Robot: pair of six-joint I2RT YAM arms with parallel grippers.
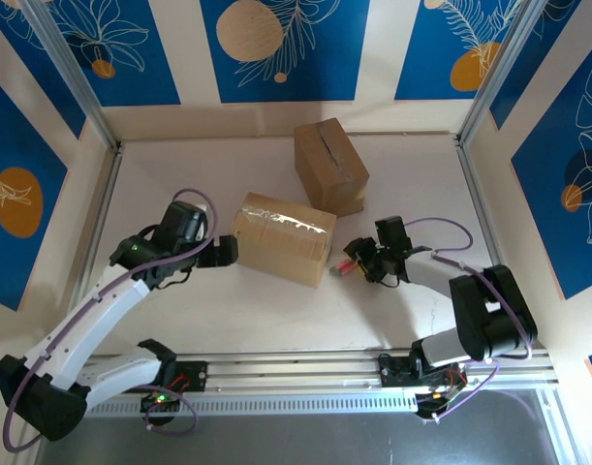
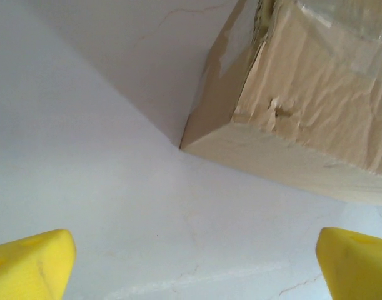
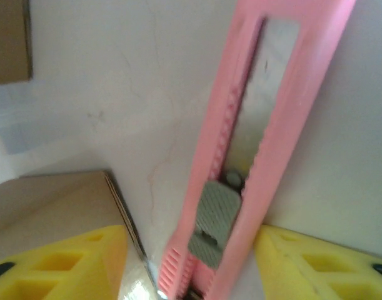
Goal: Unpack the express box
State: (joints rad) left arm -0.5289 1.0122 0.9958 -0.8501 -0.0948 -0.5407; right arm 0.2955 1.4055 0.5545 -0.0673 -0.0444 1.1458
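Observation:
The express box (image 1: 281,237), brown cardboard with shiny tape along its top, lies in the middle of the table. Its crumpled near corner (image 2: 284,112) shows in the left wrist view. My left gripper (image 1: 228,252) stands open just off the box's left end, nothing between its yellow fingertips (image 2: 34,265). A pink utility knife (image 1: 344,265) lies on the table by the box's right end. My right gripper (image 1: 354,263) is open around the knife (image 3: 253,144). The knife's body rests against the right finger (image 3: 316,265), and a gap separates it from the left one.
A second cardboard box (image 1: 329,165) with a slit in its top stands behind the taped one, towards the back wall. The white tabletop (image 1: 179,174) is ringed by white and blue walls, with metal rails (image 1: 296,373) at the near edge.

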